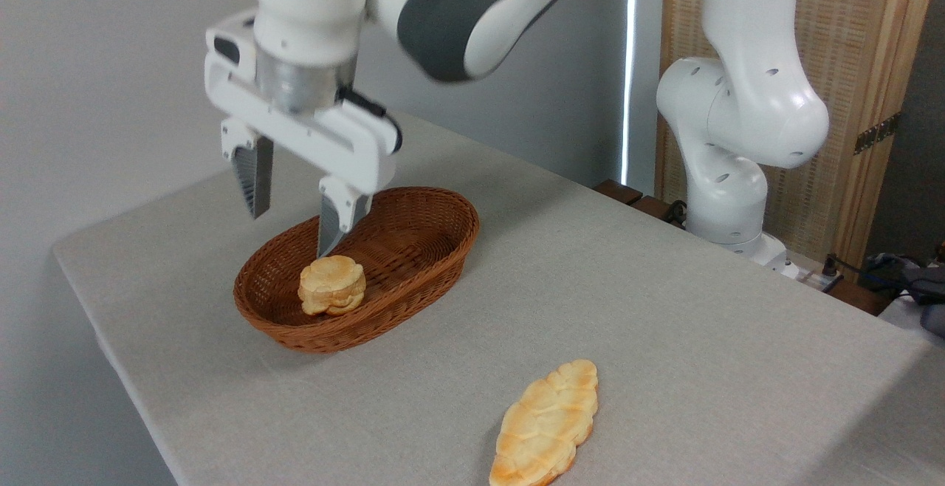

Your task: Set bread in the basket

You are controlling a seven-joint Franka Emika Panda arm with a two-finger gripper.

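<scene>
The bread (332, 284), a small round golden bun with lumpy layers, lies inside the basket (421, 279) near its left end. The basket is an oval reddish-brown wicker one on the left part of the table. My gripper (291, 231) hangs above the basket's left end, open, with nothing between its fingers. The right fingertip (330, 238) shows at the bun's upper back edge in the picture, and I cannot tell how far it is from the bun or whether it touches it. The left fingertip (256, 202) is higher, outside the rim.
A longer flat braided loaf (545, 427) lies on the grey table (664, 323) near the front edge. The arm's white base (727, 168) stands at the back right, with a wooden screen behind it. The table's left edge runs close to the basket.
</scene>
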